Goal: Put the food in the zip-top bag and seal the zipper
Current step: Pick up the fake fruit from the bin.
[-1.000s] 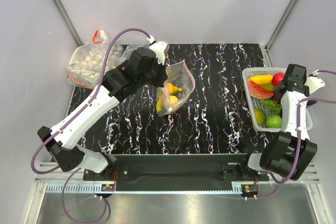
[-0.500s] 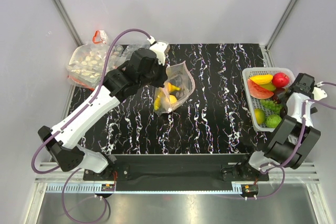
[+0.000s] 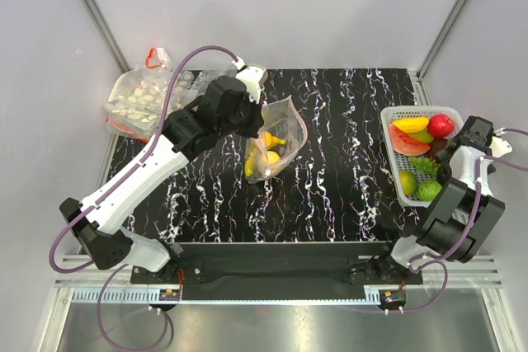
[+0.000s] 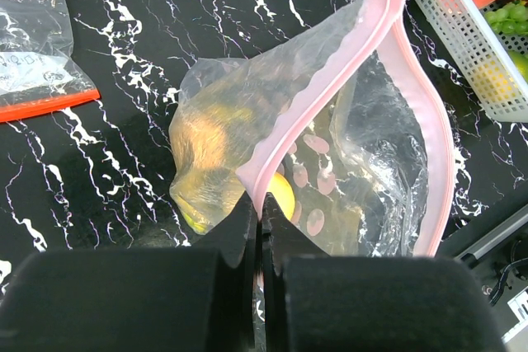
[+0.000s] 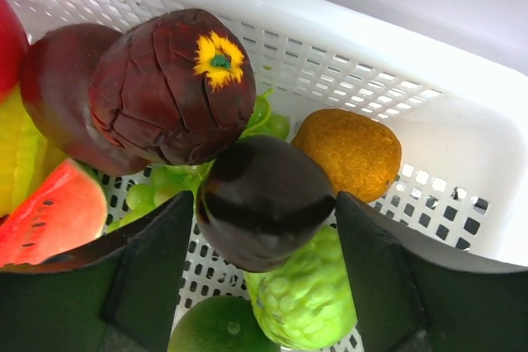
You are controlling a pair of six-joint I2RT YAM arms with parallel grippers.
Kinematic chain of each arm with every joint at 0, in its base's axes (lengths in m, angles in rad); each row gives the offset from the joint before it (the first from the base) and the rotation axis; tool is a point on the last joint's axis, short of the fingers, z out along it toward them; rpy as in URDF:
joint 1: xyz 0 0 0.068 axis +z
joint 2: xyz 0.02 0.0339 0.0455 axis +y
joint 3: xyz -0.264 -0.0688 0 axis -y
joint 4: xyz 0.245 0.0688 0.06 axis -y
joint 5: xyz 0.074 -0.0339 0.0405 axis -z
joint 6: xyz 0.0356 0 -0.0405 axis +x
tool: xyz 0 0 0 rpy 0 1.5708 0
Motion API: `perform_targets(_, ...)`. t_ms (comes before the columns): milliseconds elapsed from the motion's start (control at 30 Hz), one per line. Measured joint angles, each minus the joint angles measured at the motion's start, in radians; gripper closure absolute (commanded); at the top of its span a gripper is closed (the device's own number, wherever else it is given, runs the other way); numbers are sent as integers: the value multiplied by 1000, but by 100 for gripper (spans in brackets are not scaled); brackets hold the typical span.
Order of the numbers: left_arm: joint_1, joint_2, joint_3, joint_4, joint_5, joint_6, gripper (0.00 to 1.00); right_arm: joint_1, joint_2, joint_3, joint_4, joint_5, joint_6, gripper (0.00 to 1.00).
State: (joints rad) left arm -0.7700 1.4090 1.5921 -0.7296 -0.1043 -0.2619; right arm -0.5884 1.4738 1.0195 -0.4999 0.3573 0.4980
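Note:
The zip-top bag [image 3: 279, 139] hangs over the table's middle, mouth open, with yellow food [image 3: 266, 158] inside. My left gripper [image 3: 254, 127] is shut on the bag's mouth strip. In the left wrist view the jaws [image 4: 262, 224] pinch the pink zipper [image 4: 330, 92] and dots show on the bag [image 4: 363, 179]. My right gripper [image 3: 464, 143] is open, low in the white basket [image 3: 394, 113]. In the right wrist view its fingers [image 5: 264, 212] straddle a dark purple fruit [image 5: 264, 204], beside a maroon fruit [image 5: 173, 84].
The basket [image 5: 462, 146] also holds an orange-brown piece [image 5: 346, 150], a bumpy green piece [image 5: 309, 294], a watermelon slice [image 5: 49, 220] and a lime [image 5: 214, 327]. A second clear bag [image 3: 140, 96] with a red strip lies at the back left and shows in the left wrist view [image 4: 33, 39].
My right gripper has moved lower at the basket's right side and started to close. The left arm and the bag have stayed still.

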Motion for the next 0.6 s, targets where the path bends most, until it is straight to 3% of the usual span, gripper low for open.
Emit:
perform_targets(167,-2,0,0,0,0,0,100,0,-21,-21,6,-3,-13,39)
perform_targets(367,-2,0,0,0,0,0,100,-1,-55,-40,7,-47,-27,46)
perform_targets(600,-2,0,0,-1,0,0,100,-1,-196,-56,9,-187,-51,47)
